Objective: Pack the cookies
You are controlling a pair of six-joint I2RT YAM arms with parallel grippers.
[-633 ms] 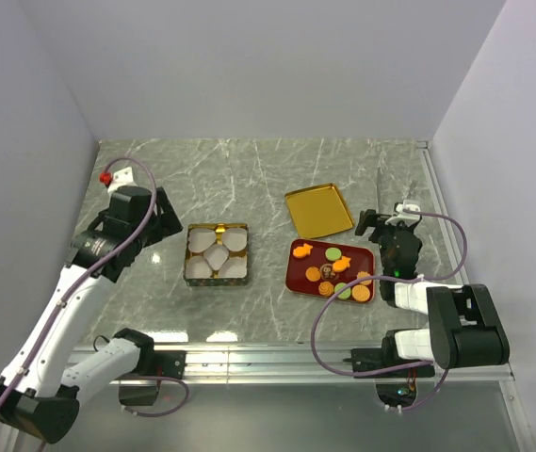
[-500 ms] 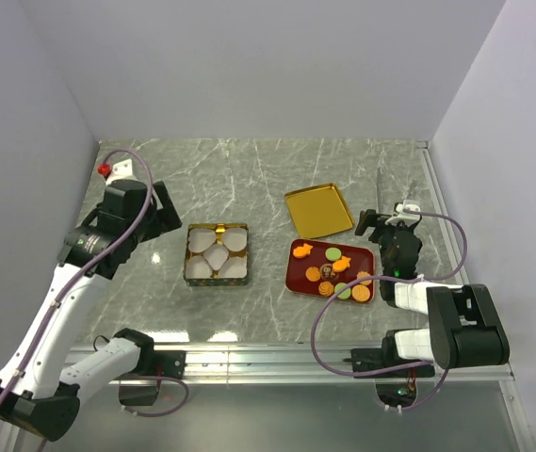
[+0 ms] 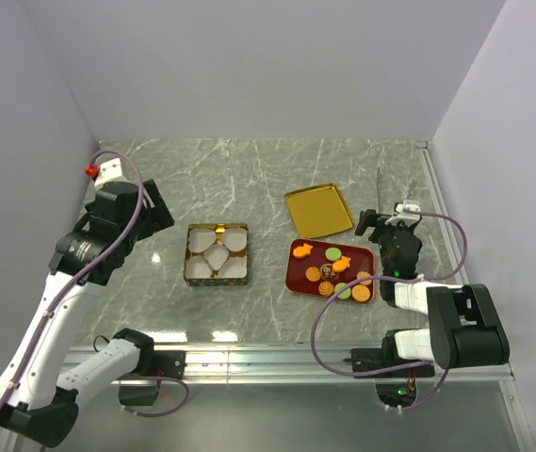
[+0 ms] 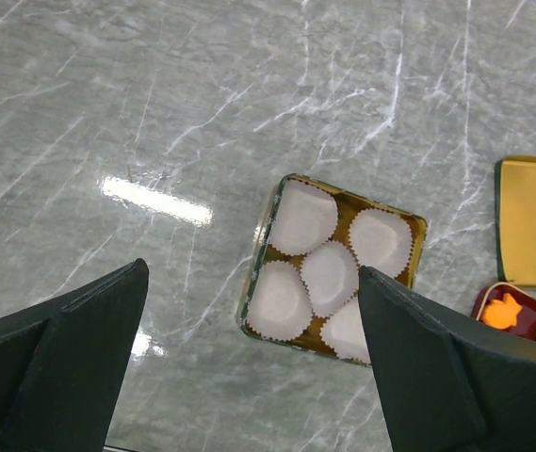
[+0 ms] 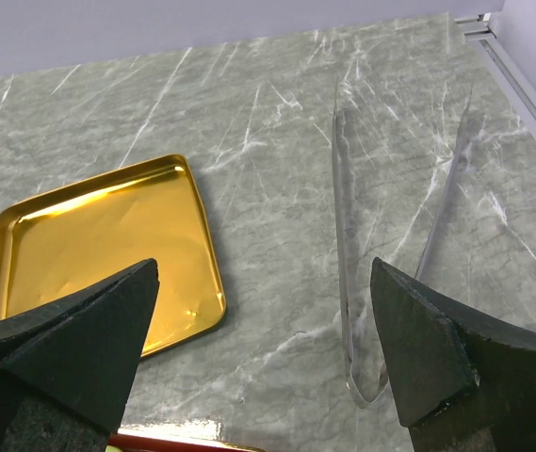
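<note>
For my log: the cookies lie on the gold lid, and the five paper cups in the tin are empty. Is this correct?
No: the cookies lie on the red tray, not the gold lid, as the top external view shows. The rest holds.

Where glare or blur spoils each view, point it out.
Top external: two white light reflections on the marble table near the arms' bases, otherwise sharp. Left wrist: a bright streak on the table left of the tin; the near fingers are featureless black. Right wrist: hot glare on the gold lid; the clear tongs barely show.
</note>
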